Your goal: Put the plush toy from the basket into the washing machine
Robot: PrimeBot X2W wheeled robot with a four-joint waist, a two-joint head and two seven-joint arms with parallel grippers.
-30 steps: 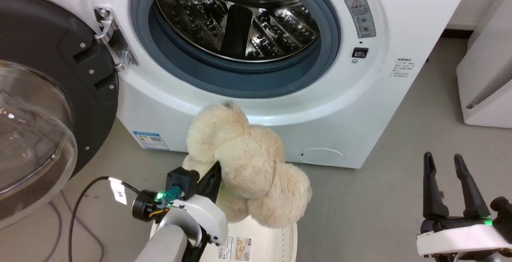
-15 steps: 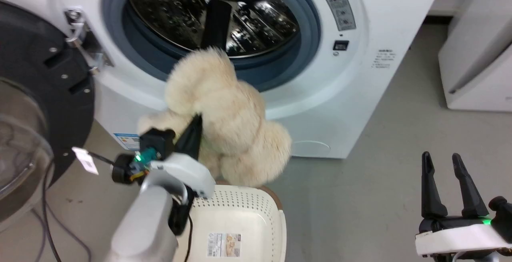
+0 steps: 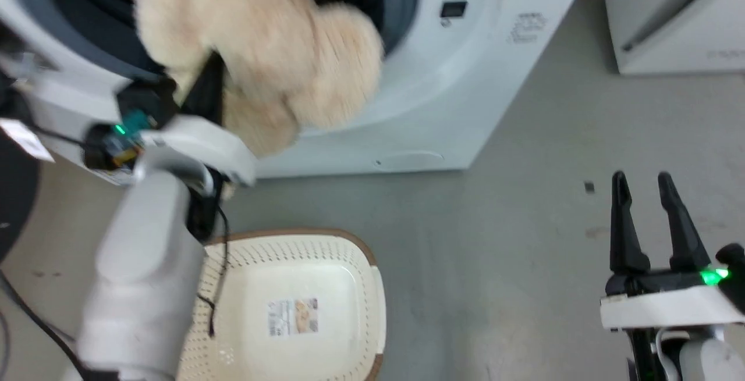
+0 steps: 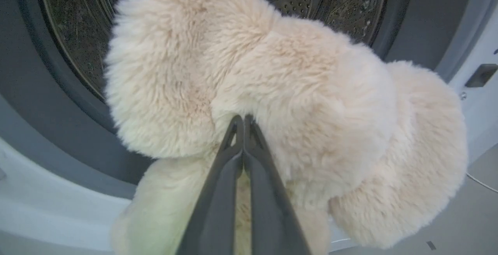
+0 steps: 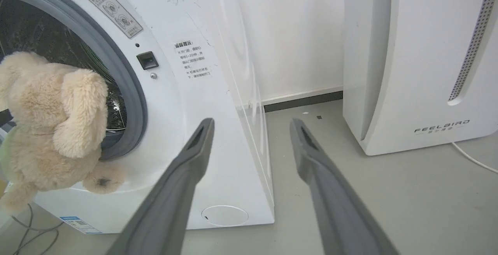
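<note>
Your left gripper (image 4: 243, 120) pinching the plush toy (image 4: 303, 103), washing machine (image 3: 448, 90) mouth just beyond its tips, basket (image 3: 373, 288) below it, your right gripper (image 3: 641, 176) spread apart.

My head looks down on the washing machine (image 3: 454, 96); my left wrist faces its drum (image 4: 350, 6) up close; my right wrist sees the same drum obliquely, farther off.

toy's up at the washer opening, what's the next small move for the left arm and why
Probably push the left gripper forward into the drum before opening. It is shut on the plush toy, which hangs outside the gasket of the washing machine, one limb over the white front; released here, it would likely drop to the floor.
</note>
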